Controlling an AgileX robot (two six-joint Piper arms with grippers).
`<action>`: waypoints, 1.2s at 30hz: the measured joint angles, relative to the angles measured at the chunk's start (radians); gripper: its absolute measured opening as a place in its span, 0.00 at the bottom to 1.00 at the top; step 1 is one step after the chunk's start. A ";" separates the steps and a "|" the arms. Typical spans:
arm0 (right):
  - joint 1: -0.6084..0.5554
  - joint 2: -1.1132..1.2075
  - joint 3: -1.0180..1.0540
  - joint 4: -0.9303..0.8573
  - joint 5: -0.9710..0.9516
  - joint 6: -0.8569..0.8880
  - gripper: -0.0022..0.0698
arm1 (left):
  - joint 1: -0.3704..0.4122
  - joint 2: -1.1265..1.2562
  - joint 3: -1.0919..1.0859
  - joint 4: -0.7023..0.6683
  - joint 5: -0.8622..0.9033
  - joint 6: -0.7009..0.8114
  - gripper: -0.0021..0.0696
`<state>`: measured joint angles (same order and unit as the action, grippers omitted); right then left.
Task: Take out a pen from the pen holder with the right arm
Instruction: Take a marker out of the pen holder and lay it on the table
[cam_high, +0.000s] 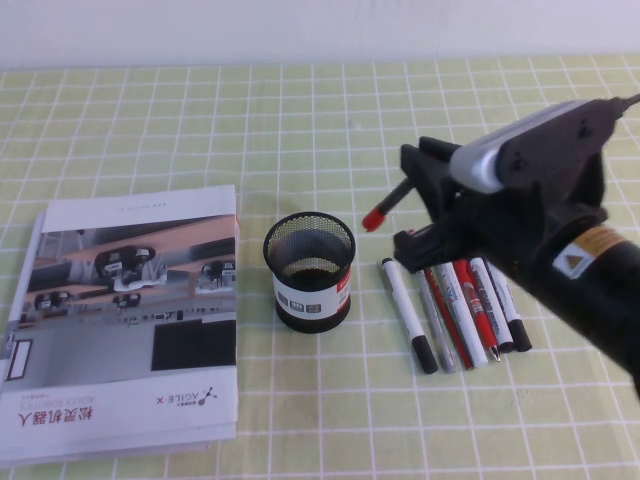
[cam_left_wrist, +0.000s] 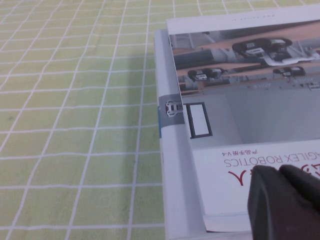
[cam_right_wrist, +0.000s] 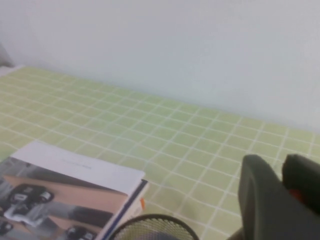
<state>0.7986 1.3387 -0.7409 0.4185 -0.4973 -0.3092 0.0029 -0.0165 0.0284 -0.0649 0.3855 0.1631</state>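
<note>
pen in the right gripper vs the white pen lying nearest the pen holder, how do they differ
The held pen is off the table, tilted, clamped in the right gripper; the white pen lies flat on it. The held pen shows a red end, the white pen a black one. Both are outside the pen holder, on its right. The left gripper is short of the book.
</note>
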 joint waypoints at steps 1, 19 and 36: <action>-0.006 -0.022 0.000 0.021 0.029 -0.030 0.07 | 0.000 0.000 0.000 0.000 0.000 0.000 0.02; -0.269 0.041 -0.391 -0.254 1.108 0.400 0.07 | 0.000 0.000 0.000 0.000 0.000 0.000 0.02; -0.269 0.554 -0.826 -0.234 1.369 0.374 0.07 | 0.000 0.000 0.000 0.000 0.000 0.000 0.02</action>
<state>0.5293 1.8924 -1.5670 0.1841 0.8716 0.0649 0.0029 -0.0165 0.0284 -0.0649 0.3855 0.1631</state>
